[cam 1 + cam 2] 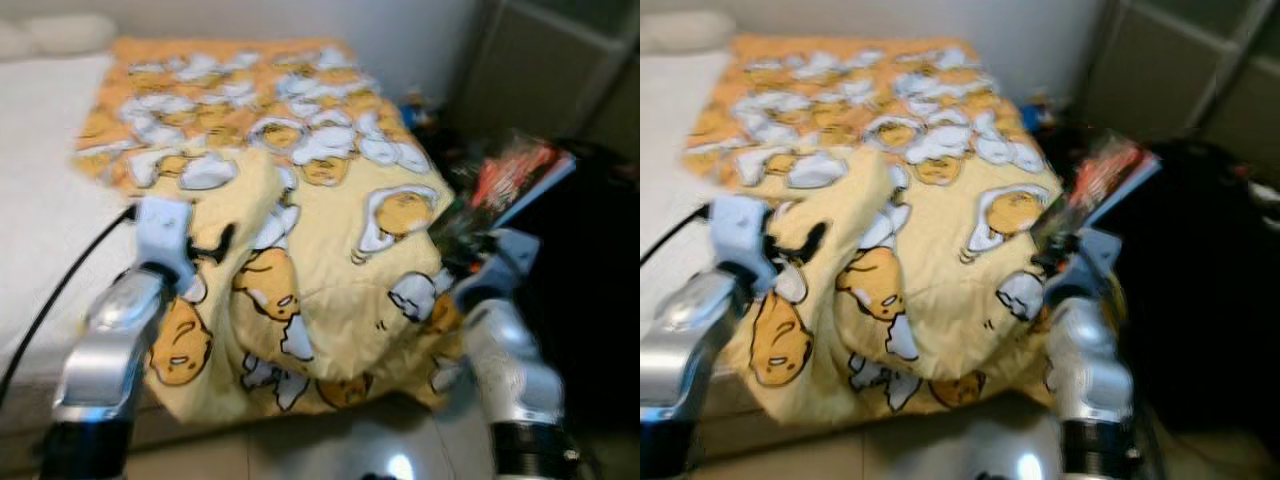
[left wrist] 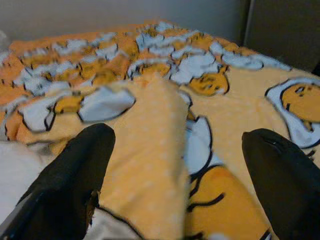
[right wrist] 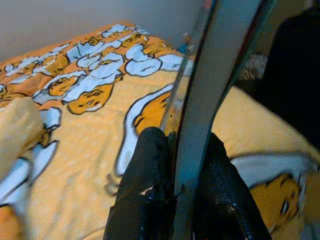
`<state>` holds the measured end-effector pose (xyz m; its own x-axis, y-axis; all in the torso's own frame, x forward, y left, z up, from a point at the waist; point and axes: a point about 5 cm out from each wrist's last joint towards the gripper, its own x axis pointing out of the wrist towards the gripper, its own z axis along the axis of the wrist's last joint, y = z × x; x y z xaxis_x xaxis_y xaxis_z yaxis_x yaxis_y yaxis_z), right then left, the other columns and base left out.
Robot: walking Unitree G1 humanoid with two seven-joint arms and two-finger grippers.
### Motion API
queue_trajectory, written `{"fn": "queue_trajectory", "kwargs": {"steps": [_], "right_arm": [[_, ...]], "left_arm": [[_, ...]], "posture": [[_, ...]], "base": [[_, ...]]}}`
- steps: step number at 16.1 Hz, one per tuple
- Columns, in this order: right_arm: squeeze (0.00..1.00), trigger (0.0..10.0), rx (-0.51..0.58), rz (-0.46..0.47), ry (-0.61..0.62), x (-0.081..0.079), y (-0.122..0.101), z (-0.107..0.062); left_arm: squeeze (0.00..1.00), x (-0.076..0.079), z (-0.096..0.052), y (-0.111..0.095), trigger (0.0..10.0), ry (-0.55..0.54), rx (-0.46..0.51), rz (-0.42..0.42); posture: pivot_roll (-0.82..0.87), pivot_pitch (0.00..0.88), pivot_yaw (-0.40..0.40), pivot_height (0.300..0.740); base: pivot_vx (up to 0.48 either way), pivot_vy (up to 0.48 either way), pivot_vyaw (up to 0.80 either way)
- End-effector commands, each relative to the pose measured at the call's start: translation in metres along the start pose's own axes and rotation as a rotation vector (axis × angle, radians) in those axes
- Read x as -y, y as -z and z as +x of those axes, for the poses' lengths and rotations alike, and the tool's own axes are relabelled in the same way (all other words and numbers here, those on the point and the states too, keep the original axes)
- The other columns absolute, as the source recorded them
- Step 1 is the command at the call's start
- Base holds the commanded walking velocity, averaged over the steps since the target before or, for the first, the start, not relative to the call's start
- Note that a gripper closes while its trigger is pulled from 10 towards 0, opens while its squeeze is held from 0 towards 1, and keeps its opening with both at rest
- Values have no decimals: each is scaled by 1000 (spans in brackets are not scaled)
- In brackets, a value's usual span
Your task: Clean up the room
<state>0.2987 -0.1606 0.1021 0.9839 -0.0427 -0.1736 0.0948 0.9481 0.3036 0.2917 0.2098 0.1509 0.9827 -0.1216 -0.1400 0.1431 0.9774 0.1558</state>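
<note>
Right gripper: clenched on one book, held edge-up off the bed's right edge, over the foot corner. Left gripper: fingers spread, hovering above one folded-back blanket near the bed's foot edge.

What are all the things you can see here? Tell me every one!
Blanket: one, yellow with cartoon egg pictures, spread over the bed, rumpled at the near end.
Bed sheet: one, white, on the robot's left of the blanket.
Pillows: two, white, at the far left of the bed.
Book: one, flat, red and dark cover, held up at the bed's right edge.
Cable: one, black, running along the left arm.
Floor: pale and shiny, below the bed.
Left gripper: open, fingers either side of a blanket fold.
Right gripper: shut on the book.
</note>
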Motion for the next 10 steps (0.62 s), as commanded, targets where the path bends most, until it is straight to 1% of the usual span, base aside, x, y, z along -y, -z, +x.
{"fn": "queue_trajectory", "kwargs": {"steps": [1,10], "right_arm": [[0,10000,61,-36,-16,-2,-15,1],[0,10000,45,-51,-23,-3,-10,1]], "left_arm": [[0,5,3,-6,10000,23,18,-6],[0,5,3,-5,10000,25,17,-19]], "posture": [[48,0,-10,740],[53,0,-13,740]], "base": [[0,349,0],[0,348,0]]}}
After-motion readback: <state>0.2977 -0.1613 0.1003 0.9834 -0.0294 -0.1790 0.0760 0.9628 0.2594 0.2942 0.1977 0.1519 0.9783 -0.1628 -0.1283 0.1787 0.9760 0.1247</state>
